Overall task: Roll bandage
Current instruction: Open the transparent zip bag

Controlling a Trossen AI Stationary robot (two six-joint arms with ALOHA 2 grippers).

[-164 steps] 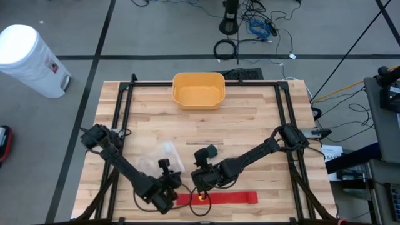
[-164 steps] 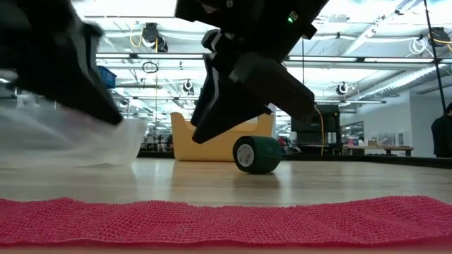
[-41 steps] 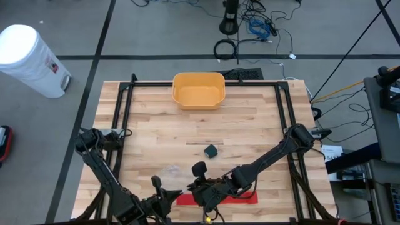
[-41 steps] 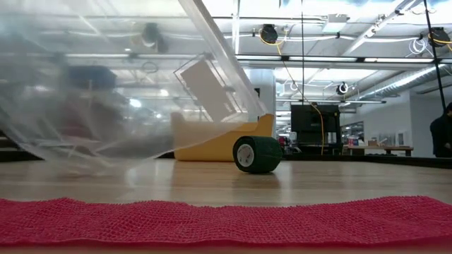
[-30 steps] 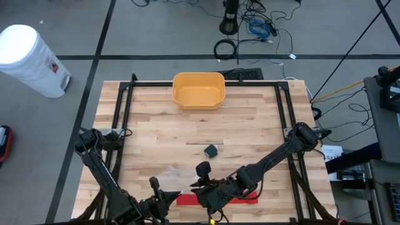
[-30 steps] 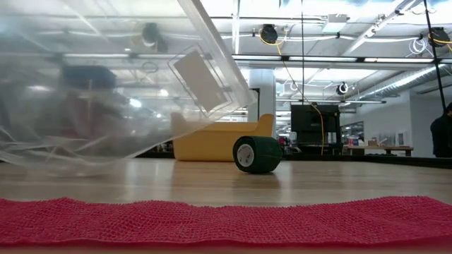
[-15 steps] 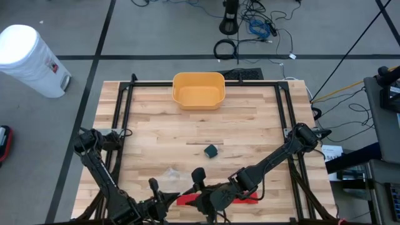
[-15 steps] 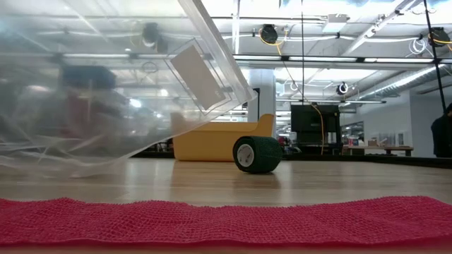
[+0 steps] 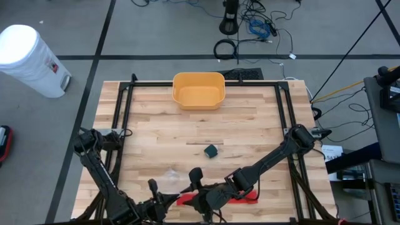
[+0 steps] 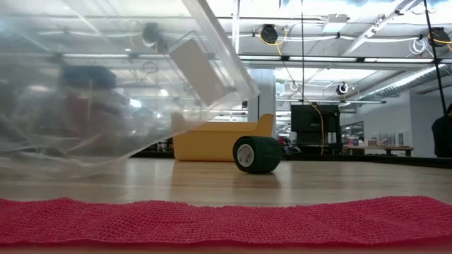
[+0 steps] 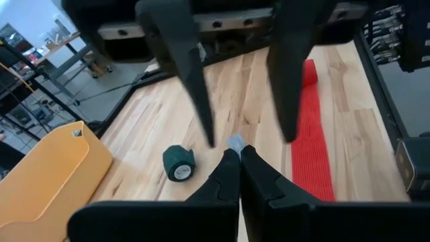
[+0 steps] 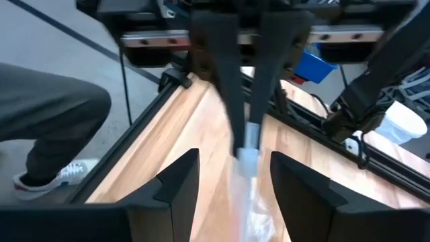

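Roll (image 9: 211, 150) btwn bin (image 9: 198, 90) & bandage (image 9: 244, 197)

No readable text, brand or no. anywhere. White bin (image 9: 31, 59) carries a small red/dark label, too small to read. Clear plastic bag (image 10: 106, 99) has a whitish patch, blank as far as can be seen.
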